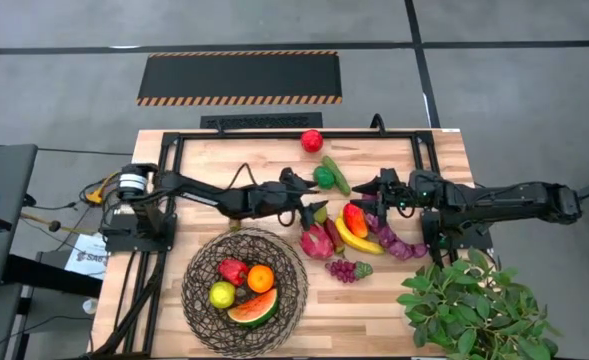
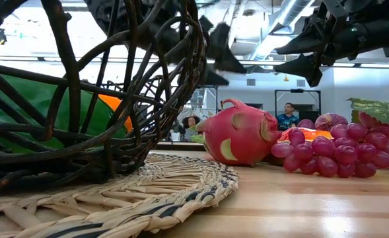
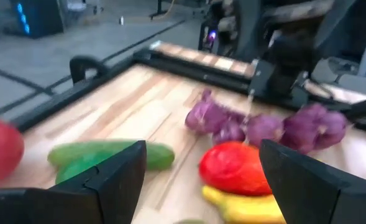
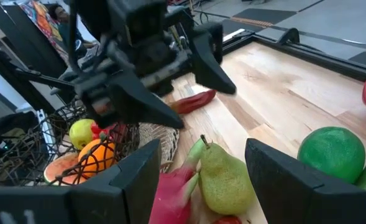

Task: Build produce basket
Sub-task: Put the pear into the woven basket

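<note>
The left gripper (image 1: 314,205) and the right gripper (image 1: 366,190) are held with fingers apart and empty above the loose produce (image 1: 359,237) at mid table. The basket (image 1: 206,262) at the near edge is filled only partly: orange (image 1: 261,278), watermelon slice (image 1: 254,308), red fruit, yellow-green fruit. A pear (image 4: 223,177) is shown by the right wrist view and the high view

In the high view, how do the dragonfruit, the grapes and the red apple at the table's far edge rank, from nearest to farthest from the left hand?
1. Dragonfruit, just below the left hand.
2. Red apple, alone at the far edge.
3. Grapes, lower right, near the plant.
</note>
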Action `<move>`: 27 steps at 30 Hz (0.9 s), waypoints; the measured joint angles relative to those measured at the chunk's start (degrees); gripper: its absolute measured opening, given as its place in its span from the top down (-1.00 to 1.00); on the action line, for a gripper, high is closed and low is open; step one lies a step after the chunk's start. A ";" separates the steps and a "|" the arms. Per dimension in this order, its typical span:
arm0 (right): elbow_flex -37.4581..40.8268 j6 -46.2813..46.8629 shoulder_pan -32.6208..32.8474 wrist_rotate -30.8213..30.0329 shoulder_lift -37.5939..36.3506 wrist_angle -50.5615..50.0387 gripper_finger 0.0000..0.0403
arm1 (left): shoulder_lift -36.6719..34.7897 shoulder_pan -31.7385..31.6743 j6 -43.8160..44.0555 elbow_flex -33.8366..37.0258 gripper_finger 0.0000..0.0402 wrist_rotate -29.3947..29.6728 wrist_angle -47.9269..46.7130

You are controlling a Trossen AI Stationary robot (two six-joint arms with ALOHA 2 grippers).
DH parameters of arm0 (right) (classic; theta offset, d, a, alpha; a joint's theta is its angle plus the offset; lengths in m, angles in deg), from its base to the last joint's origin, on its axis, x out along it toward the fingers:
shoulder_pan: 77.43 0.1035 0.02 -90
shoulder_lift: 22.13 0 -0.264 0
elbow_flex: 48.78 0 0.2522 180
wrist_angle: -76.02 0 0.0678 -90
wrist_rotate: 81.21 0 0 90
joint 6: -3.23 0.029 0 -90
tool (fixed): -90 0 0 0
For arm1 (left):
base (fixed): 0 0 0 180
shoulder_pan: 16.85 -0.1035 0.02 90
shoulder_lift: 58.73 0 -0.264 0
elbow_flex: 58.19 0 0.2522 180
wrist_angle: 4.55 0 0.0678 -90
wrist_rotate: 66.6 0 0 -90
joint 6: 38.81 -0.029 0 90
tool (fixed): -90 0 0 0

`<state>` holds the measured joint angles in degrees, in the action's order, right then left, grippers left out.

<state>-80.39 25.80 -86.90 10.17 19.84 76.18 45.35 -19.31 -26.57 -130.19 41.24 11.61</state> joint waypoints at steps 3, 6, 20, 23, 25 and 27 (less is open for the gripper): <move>0.00 -0.02 0.00 0.02 0.00 -0.01 -0.27 | 2.20 -0.97 0.94 0.00 -0.48 -0.07 0.11; 0.00 -0.02 0.02 0.07 0.00 -0.07 -0.27 | 4.81 -1.25 2.14 0.04 -0.48 -1.18 0.65; 0.00 -0.40 0.02 0.11 0.00 -0.14 -0.27 | 6.70 -0.89 2.04 -0.04 -0.25 -1.90 -7.56; 0.00 -0.50 0.00 0.11 0.00 -0.14 -0.27 | 6.70 -0.96 2.03 -0.04 -0.05 -1.59 -7.42; 0.00 -0.52 0.00 0.11 0.00 -0.13 -0.27 | 6.68 -0.98 2.02 -0.04 0.11 -1.55 -6.94; 0.00 -0.52 0.00 0.11 0.00 -0.14 -0.27 | 6.65 -0.97 2.02 -0.04 0.29 -1.54 -6.95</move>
<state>-80.39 25.28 -86.91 10.28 19.84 76.04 52.01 -20.28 -24.55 -130.24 39.70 4.66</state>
